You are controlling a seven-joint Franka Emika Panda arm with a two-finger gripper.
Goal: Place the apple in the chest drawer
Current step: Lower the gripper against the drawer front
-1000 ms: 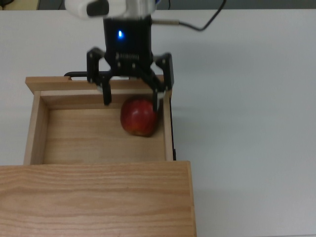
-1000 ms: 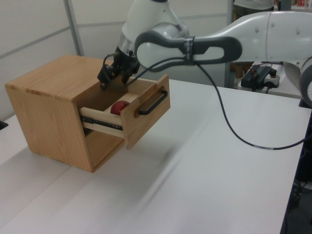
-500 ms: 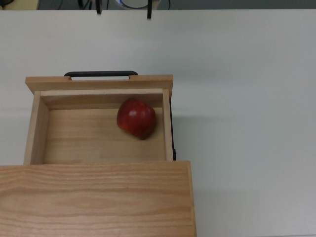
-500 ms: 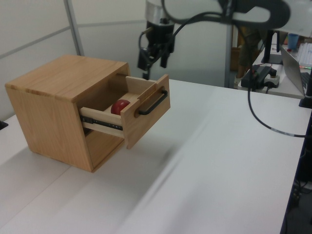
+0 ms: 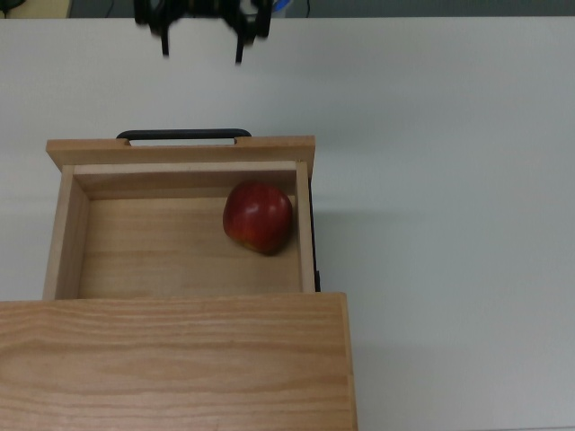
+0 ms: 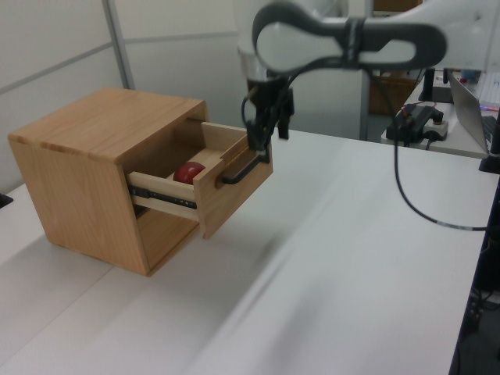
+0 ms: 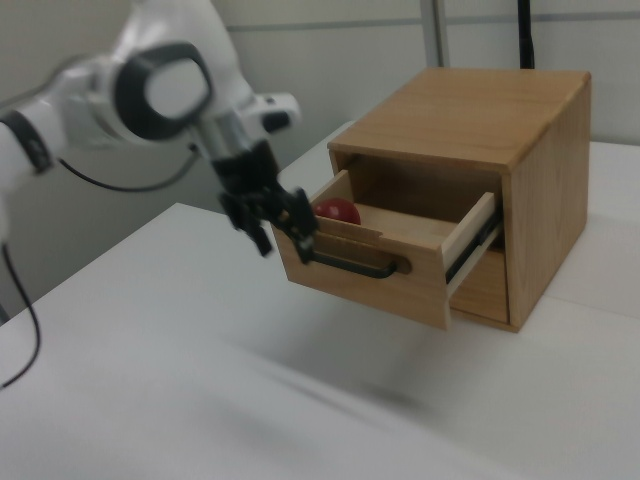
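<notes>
Hanging at the top view's upper left, your tool points down, fingers spread, beyond the chest drawer holding the apple.

The top view looks straight down, close over the open drawer and white surface. The left view and right view stand farther back on opposite sides, each looking obliquely across the surface; all three share the drawer.
</notes>
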